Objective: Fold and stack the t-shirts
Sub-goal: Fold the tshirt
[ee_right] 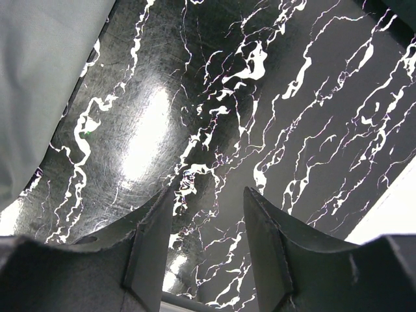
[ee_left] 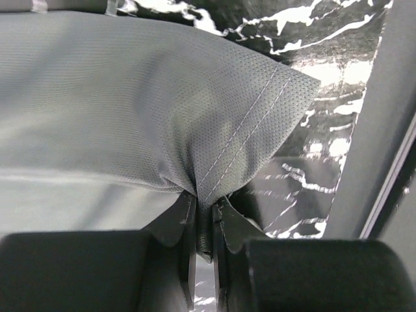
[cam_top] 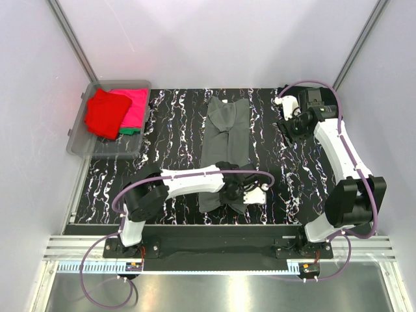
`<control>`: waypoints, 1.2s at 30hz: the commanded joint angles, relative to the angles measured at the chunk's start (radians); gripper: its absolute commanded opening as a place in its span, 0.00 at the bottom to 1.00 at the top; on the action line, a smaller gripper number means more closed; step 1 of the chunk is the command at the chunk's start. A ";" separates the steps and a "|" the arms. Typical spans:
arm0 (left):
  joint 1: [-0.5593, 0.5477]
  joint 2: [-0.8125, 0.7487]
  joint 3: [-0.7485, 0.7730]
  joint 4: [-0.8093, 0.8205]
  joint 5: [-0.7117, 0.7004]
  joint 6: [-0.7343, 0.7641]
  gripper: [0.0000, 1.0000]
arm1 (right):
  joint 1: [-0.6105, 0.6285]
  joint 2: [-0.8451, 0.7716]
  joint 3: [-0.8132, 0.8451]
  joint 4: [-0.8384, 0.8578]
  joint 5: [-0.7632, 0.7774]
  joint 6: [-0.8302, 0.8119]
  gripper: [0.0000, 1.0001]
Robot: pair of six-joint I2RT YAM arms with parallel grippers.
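Note:
A dark grey t-shirt [cam_top: 225, 136] lies folded into a long narrow strip down the middle of the black marbled table [cam_top: 175, 123]. My left gripper [cam_top: 235, 190] is shut on the shirt's near hem; in the left wrist view the stitched grey cloth [ee_left: 195, 110] bunches between the jaws [ee_left: 205, 214]. My right gripper [cam_top: 288, 125] is open and empty above bare table at the far right, apart from the shirt, whose edge shows at the left of the right wrist view [ee_right: 45, 78]. Red [cam_top: 105, 114], pink [cam_top: 133, 105] and green [cam_top: 132, 130] shirts lie in a bin.
A clear plastic bin [cam_top: 94, 147] stands at the far left corner of the table. White walls with metal posts close in the back and sides. A metal rail runs along the near edge by the arm bases.

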 commanded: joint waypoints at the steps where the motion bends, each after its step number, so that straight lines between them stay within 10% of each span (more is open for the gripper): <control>1: 0.021 -0.082 0.126 -0.086 -0.036 0.084 0.01 | -0.011 -0.018 0.056 0.028 -0.015 0.009 0.54; 13: 0.200 0.049 0.445 -0.143 -0.112 0.301 0.00 | -0.023 0.048 0.145 0.026 -0.024 0.026 0.54; 36: 0.433 0.177 0.602 0.217 -0.026 0.504 0.11 | -0.027 0.206 0.267 0.008 -0.027 0.028 0.54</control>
